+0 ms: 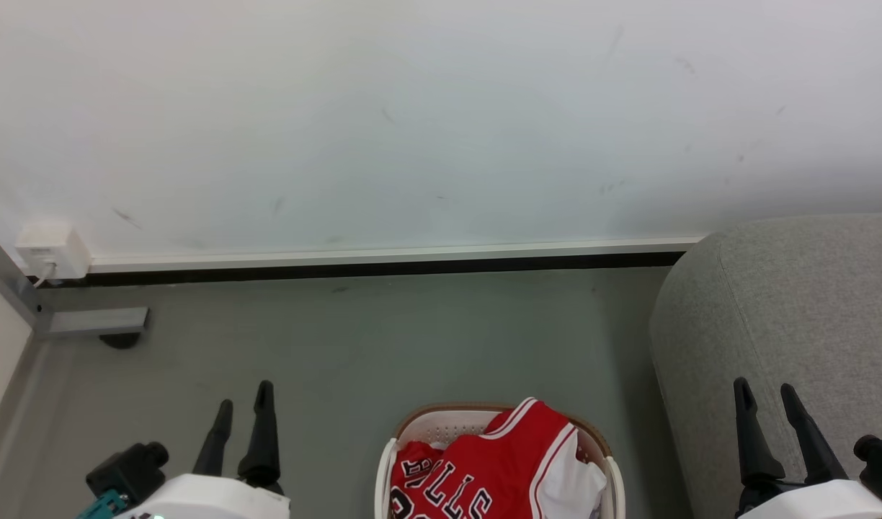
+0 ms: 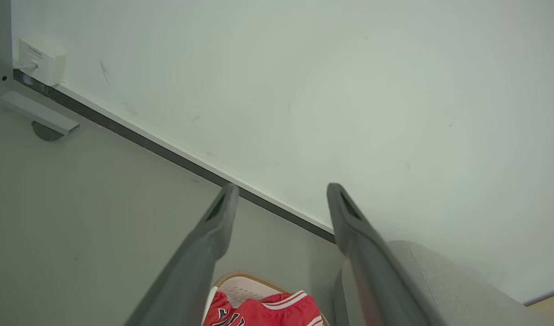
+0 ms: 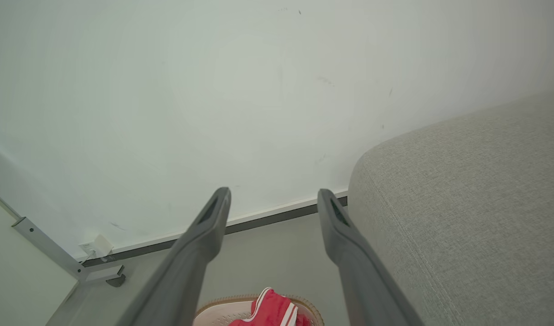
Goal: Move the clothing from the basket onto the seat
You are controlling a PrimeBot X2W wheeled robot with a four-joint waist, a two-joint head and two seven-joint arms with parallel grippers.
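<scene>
Fingers [image 1: 263, 425] spread, empty, on my left gripper [image 1: 245, 395] at seven o'clock and right gripper [image 1: 764, 386] at five; clothing [image 1: 499, 461] in the basket [image 1: 382, 476] at six, seat [image 1: 794, 303] at four.

A scuffed pale white wall [image 1: 412, 108] fills twelve o'clock, meeting the smooth grey-green floor [image 1: 383, 339] along a white-and-black skirting strip [image 1: 383, 259]. At nine o'clock, a small white plastic socket box [image 1: 52, 249] sits above a grey metal frame foot [image 1: 95, 322].
</scene>
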